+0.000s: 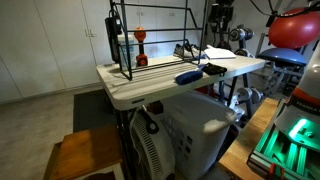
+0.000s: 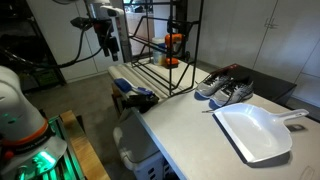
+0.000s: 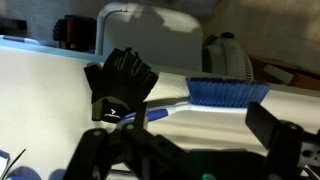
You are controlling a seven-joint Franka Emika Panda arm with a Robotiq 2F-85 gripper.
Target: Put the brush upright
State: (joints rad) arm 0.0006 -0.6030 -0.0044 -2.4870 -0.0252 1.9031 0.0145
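Note:
The brush [image 3: 228, 92] lies flat on the white table, with blue bristles and a white and blue handle [image 3: 165, 110] pointing toward a black glove-like object [image 3: 120, 85]. In both exterior views the brush [image 1: 187, 76] [image 2: 122, 86] lies near the table's edge, beside the black object [image 1: 213, 70] [image 2: 143, 98]. My gripper [image 3: 185, 140] is open and empty. It hangs above the brush with a finger on each side of the view and touches nothing. In an exterior view the gripper [image 2: 108, 45] is high above that end of the table.
A black wire rack [image 2: 165, 50] stands on the table [image 2: 190, 140] with a red-orange round-topped item [image 2: 172, 42] inside it. A pair of shoes [image 2: 225, 90] and a white dustpan [image 2: 255, 130] lie further along. A white appliance [image 1: 190, 135] stands below the table edge.

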